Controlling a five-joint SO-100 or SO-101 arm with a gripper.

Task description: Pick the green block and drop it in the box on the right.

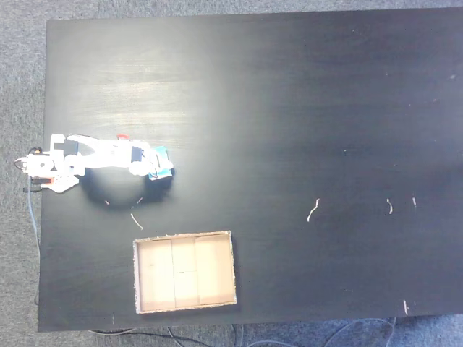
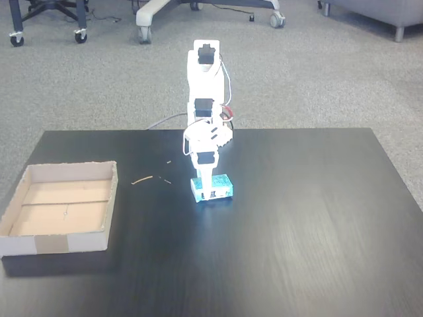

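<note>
Bare table lies between block and box.

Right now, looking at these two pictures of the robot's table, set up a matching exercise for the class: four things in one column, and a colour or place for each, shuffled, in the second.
Things
1. green block
2. box
3. gripper
4. table

Descriptions
A. black, with a few pale scraps lying on it
B. white, reaching down at the block
C. tan cardboard, nothing inside
D. teal, on the table under the arm

Pairs: 1-D, 2-C, 3-B, 4-A
</note>
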